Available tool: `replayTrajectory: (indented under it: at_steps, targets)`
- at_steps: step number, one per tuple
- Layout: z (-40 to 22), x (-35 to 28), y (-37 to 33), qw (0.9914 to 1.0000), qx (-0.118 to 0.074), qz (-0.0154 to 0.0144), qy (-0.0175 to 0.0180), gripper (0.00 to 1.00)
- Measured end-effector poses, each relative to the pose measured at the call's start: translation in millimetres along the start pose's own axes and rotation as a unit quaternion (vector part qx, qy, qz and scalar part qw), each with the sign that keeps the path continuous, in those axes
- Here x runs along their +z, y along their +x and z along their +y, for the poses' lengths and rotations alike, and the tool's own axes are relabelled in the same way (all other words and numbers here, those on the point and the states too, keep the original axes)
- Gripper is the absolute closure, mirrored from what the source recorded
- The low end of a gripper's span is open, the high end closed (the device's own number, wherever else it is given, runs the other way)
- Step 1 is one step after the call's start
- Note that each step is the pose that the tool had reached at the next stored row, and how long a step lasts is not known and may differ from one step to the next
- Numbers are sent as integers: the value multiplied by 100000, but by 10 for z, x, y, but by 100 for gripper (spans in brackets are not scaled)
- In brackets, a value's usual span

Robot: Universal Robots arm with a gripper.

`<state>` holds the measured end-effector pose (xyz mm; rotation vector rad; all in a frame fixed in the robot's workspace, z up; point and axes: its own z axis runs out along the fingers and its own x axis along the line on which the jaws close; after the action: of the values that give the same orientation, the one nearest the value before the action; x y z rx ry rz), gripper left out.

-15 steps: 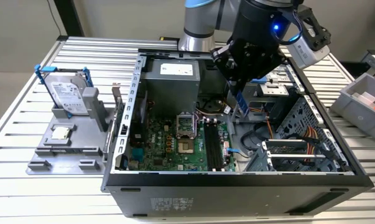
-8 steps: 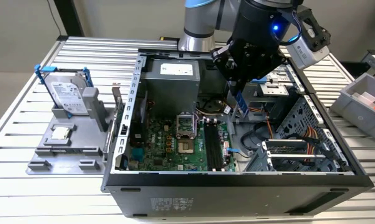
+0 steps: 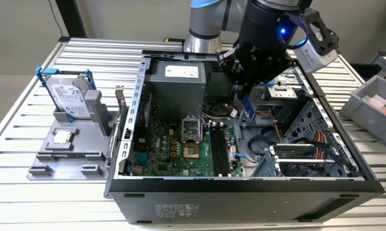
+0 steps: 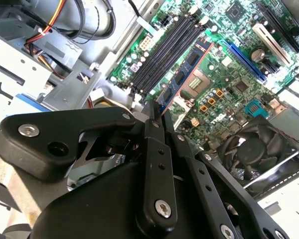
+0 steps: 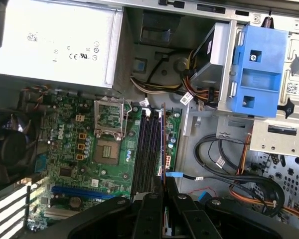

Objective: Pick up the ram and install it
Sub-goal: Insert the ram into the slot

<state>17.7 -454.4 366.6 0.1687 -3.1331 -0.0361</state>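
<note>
The ram (image 3: 246, 109) is a thin bluish-green stick hanging upright inside the open computer case (image 3: 244, 185). My gripper (image 3: 242, 96) is shut on its upper end. In the second wrist view the ram (image 4: 185, 73) reaches out from between the black fingers (image 4: 150, 149), tilted over the long black motherboard slots (image 4: 162, 57). In the first wrist view the ram (image 5: 163, 144) appears edge-on as a thin line, running along the side of the slots (image 5: 147, 149) that faces the drive bay. It hangs above the board, apart from the slots (image 3: 219, 151).
A silver hard drive in a blue frame (image 3: 71, 98) and a small square chip (image 3: 61, 137) sit on a grey fixture at the exterior view's left. Inside the case are the power supply (image 3: 177, 84), a blue drive caddy (image 5: 256, 69), loose cables (image 5: 239, 174) and a fan (image 4: 251, 152). A grey bin (image 3: 372, 108) stands at the right.
</note>
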Motion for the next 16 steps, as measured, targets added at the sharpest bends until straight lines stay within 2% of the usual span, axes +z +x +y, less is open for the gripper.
replayTrajectory:
  at_steps: [16]
  targets:
    - [0, 26, 0, 99998, 672, -16, 9, 100]
